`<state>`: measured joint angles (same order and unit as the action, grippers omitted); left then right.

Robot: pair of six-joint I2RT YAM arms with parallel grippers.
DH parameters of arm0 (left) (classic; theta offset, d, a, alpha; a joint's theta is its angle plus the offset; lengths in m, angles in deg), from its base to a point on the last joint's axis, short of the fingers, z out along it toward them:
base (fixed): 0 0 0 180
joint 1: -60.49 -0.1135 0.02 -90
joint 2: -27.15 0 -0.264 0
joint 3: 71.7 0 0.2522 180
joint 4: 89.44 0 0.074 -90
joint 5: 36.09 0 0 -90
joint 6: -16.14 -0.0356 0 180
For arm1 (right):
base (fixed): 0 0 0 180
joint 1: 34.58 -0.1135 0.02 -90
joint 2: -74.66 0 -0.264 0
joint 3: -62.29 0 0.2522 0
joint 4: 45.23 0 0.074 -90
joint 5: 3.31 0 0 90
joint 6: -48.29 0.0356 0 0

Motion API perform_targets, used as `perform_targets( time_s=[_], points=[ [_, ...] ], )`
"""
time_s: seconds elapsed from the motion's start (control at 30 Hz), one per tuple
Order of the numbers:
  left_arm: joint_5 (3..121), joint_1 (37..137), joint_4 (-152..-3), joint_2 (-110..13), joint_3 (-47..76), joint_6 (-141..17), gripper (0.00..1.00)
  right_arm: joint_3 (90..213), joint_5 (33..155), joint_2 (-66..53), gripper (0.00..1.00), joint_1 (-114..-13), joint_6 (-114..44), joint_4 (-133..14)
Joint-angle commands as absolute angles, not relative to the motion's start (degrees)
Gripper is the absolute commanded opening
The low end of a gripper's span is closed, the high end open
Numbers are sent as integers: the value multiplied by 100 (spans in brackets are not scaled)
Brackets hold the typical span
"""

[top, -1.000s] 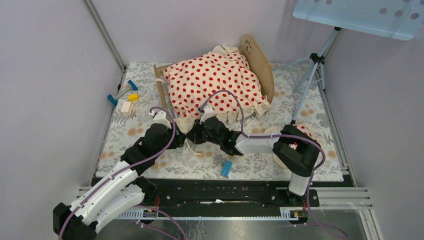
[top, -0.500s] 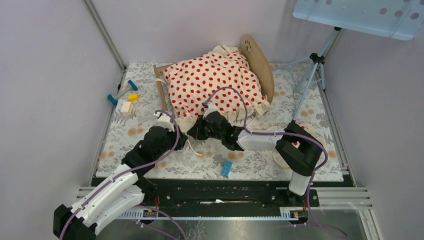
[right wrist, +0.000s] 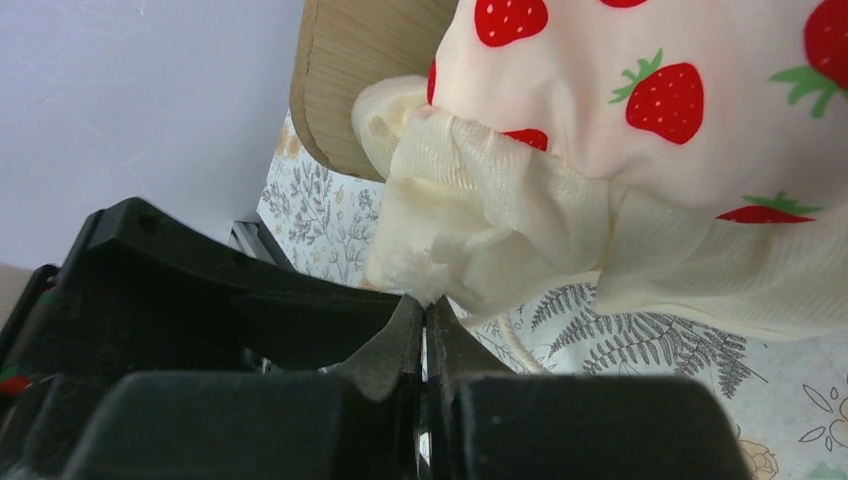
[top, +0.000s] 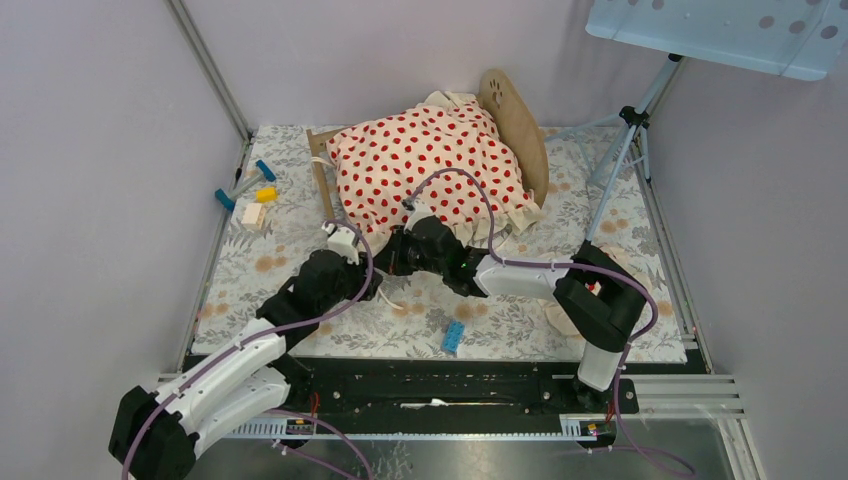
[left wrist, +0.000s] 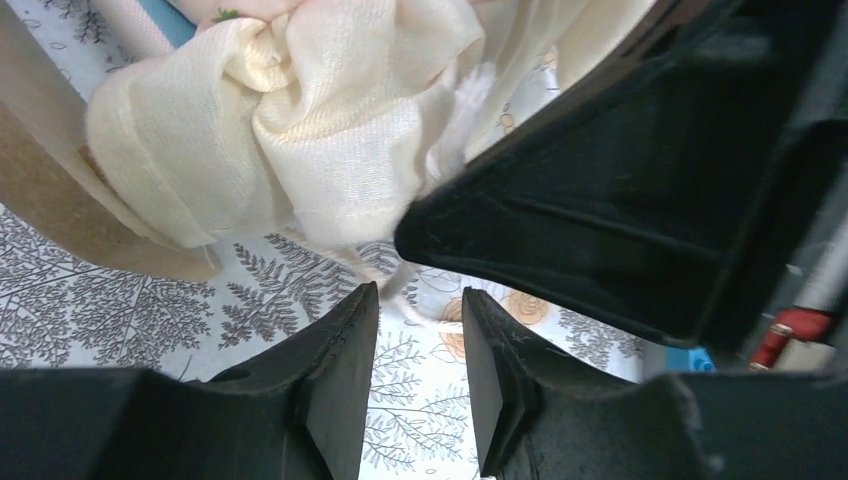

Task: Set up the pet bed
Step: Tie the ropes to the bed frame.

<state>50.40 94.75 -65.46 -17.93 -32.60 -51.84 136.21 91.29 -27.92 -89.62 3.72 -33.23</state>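
Observation:
The pet bed (top: 516,117) stands at the back centre, its light-wood end boards showing, and the red-dotted blanket (top: 430,165) is draped over it. My right gripper (top: 393,258) is at the blanket's near-left corner. In the right wrist view it (right wrist: 427,305) is shut on the cream ruffle (right wrist: 480,215), just below the wooden end board (right wrist: 350,60). My left gripper (top: 375,283) sits close beside it on the left. Its jaws (left wrist: 420,295) stand apart over the floral mat, with only a thin white cord (left wrist: 405,290) by the tips. The ruffle (left wrist: 300,150) hangs just ahead of them.
A blue brick (top: 454,336) lies on the mat near the front. Small coloured bricks (top: 255,195) sit at the left edge. The ruffled pillow (top: 556,316) lies partly under the right arm. A tripod (top: 625,140) stands at the back right, and walls close in the sides.
The left arm has reached forward and right, ending close to the right gripper. The right gripper has shifted slightly up and left, still holding the ruffle.

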Motion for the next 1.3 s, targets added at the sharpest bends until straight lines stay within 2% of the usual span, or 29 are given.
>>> perform_targets(
  time_s=[0.0, 0.17, 0.37, 0.47, 0.57, 0.7, 0.9, 1.1, 1.27],
  points=[
    [4621, 9459, -6884, -1944, -3047, -5370, 41, 13827, 9292, -2485, 0, -8933, 272, -3351],
    [4455, 9459, -6824, -1997, -2978, -5464, 41, 13828, 9316, -2465, 0, -8932, 227, -3411],
    [4408, 9459, -6837, -1902, -2998, -5511, 48, 13814, 9393, -2483, 0, -8933, 241, -3401],
    [4468, 9459, -6947, -1961, -3016, -5543, 48, 13814, 9436, -2483, 0, -8933, 250, -3411],
    [4530, 9459, -7070, -2069, -3017, -5549, 44, 13810, 9458, -2466, 0, -8933, 250, -3434],
    [4593, 9459, -7238, -2186, -3025, -5565, 31, 13784, 9476, -2456, 0, -8933, 246, -3464],
    [4629, 9459, -7129, -2353, -3000, -5567, 0, 13699, 9462, -2424, 2, -8938, 215, -3417],
    [4396, 9459, -6672, -2294, -3050, -5138, 0, 13372, 8975, -2214, 17, -8936, -211, -3510],
    [4278, 9459, -6568, -2173, -3157, -4737, 0, 13085, 8559, -2190, 25, -8934, -323, -3514]
  ],
)
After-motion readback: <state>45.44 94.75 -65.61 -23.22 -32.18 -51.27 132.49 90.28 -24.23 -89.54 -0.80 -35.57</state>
